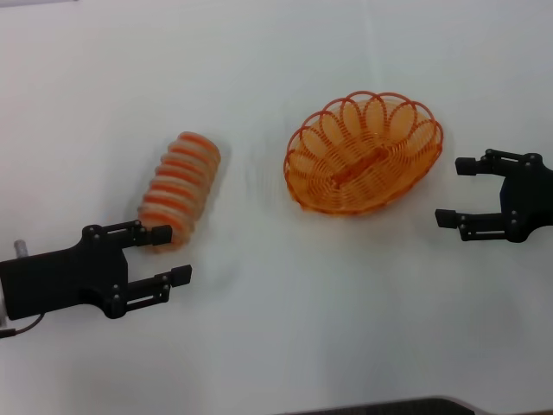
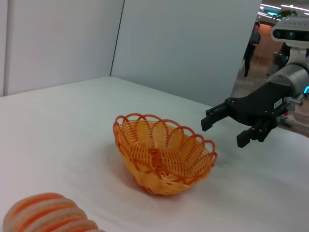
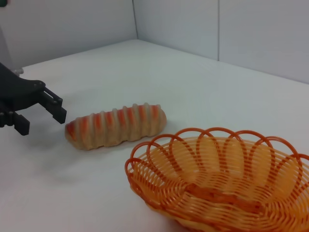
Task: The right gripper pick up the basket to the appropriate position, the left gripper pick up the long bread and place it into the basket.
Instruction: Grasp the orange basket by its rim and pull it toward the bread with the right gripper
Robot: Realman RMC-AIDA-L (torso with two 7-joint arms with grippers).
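Note:
The long bread, tan with orange stripes, lies on the white table left of centre. The orange wire basket sits upright to its right, empty. My left gripper is open and empty at the bread's near end, one fingertip close beside it. My right gripper is open and empty just right of the basket, not touching it. The left wrist view shows the basket, the bread's end and the right gripper. The right wrist view shows the bread, the basket and the left gripper.
The white table carries only the bread and basket. Pale wall panels stand behind the table. A dark edge shows at the table's front.

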